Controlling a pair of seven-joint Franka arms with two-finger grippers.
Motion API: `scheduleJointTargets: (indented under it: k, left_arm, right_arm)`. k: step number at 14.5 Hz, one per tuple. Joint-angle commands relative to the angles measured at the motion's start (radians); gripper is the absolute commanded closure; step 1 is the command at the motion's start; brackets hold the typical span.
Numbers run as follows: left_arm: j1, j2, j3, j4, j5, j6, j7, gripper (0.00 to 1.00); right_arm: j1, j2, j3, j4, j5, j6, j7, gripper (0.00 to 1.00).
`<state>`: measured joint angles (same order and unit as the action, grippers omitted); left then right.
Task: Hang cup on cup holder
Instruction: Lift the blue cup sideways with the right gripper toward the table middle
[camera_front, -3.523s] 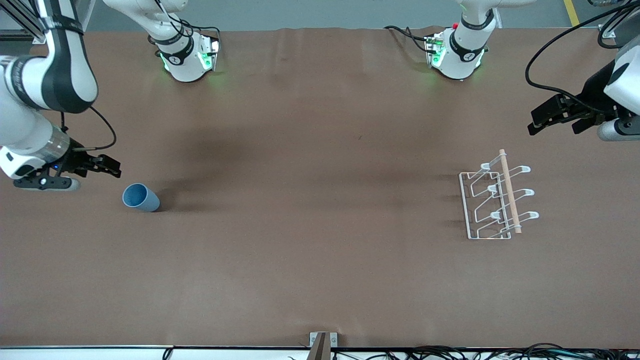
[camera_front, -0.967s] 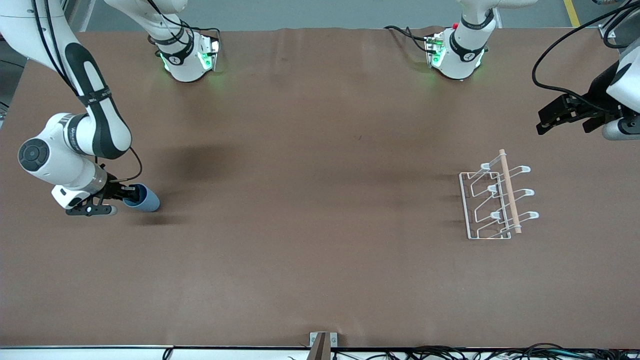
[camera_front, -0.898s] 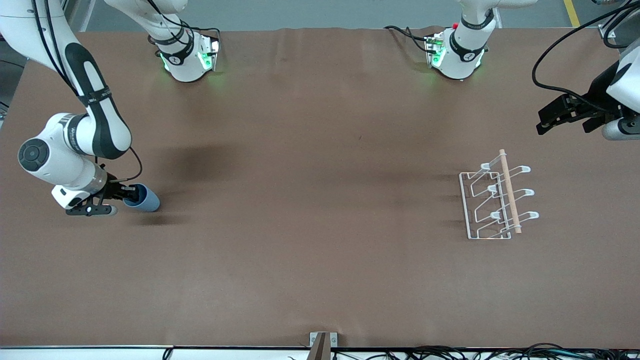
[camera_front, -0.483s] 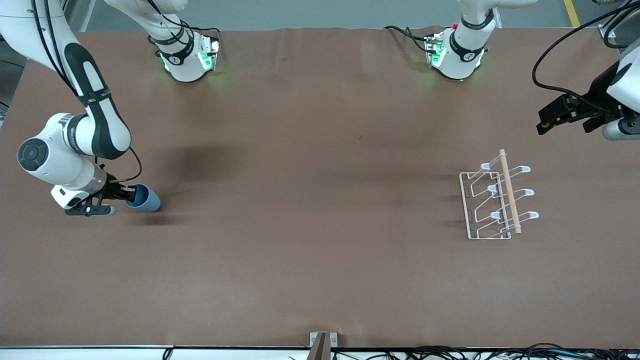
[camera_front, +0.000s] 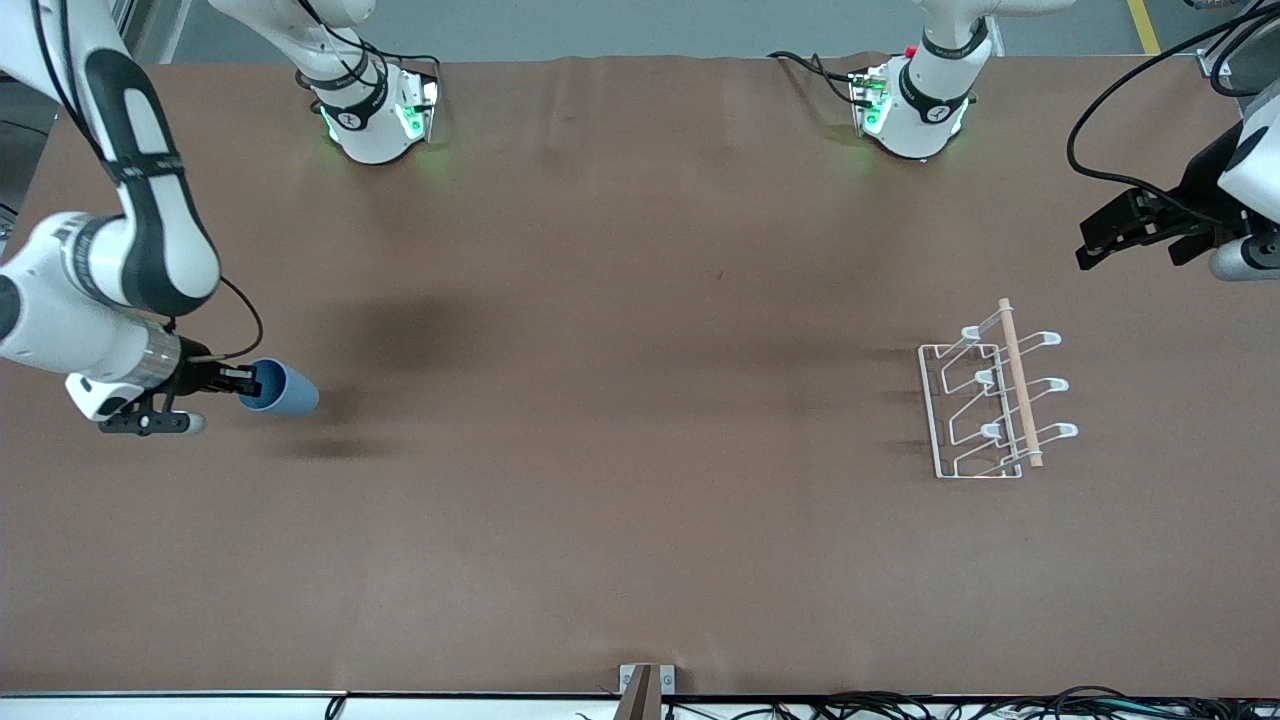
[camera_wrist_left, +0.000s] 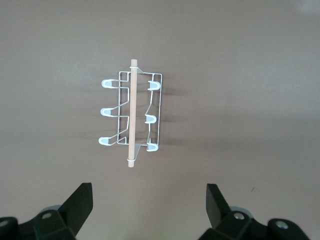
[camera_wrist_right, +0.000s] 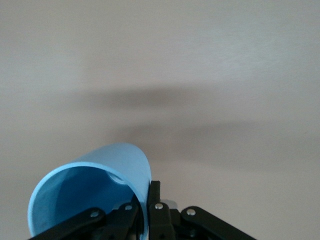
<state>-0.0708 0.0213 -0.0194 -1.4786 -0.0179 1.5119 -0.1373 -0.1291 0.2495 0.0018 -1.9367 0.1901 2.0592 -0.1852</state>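
Note:
The light blue cup (camera_front: 278, 389) hangs upright in the air at the right arm's end of the table, its shadow below it. My right gripper (camera_front: 243, 381) is shut on the cup's rim (camera_wrist_right: 144, 200), one finger inside the cup (camera_wrist_right: 92, 185) and one outside. The white wire cup holder (camera_front: 985, 408) with its wooden rod stands toward the left arm's end. My left gripper (camera_front: 1125, 235) hangs open and empty above the table near that end; its wrist view looks down on the cup holder (camera_wrist_left: 132, 117).
Both arm bases (camera_front: 375, 115) (camera_front: 915, 110) stand along the table's edge farthest from the front camera. A small metal bracket (camera_front: 645, 680) sits at the nearest edge. Brown table covering (camera_front: 640, 400) spreads between cup and holder.
My right gripper closed on the cup's rim and lifted it off the table, shifting slightly. The left arm stayed almost still.

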Motion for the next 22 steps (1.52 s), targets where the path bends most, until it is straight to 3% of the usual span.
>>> scheduleJointTargets:
  k: [1,4,7,11,17,22]
  left_arm:
    - [0.002,-0.015,-0.002,-0.005,0.019,-0.001,0.015,0.00]
    - [0.002,-0.015,-0.004,-0.003,0.019,-0.001,0.016,0.00]
    - [0.000,-0.015,-0.005,0.000,0.019,-0.001,0.040,0.00]
    - [0.002,-0.012,-0.005,0.003,0.019,-0.001,0.169,0.00]
    - [-0.009,-0.021,-0.019,0.003,-0.034,-0.001,0.816,0.00]
    - [-0.012,-0.018,-0.074,0.027,-0.117,0.008,1.155,0.03]
  right_arm:
    - [0.000,-0.074,0.029,0.045,0.098,-0.150,-0.002,1.00]
    - [0.002,-0.140,0.064,0.047,0.409,-0.226,-0.019,1.00]
    - [0.048,-0.187,0.070,0.045,0.562,-0.270,-0.045,1.00]
    - [0.074,-0.200,0.070,0.008,0.793,-0.344,-0.247,1.00]
    - [0.186,-0.200,0.069,0.007,1.083,-0.323,-0.261,1.00]
    - [0.264,-0.194,0.069,-0.021,1.279,-0.300,-0.289,1.00]
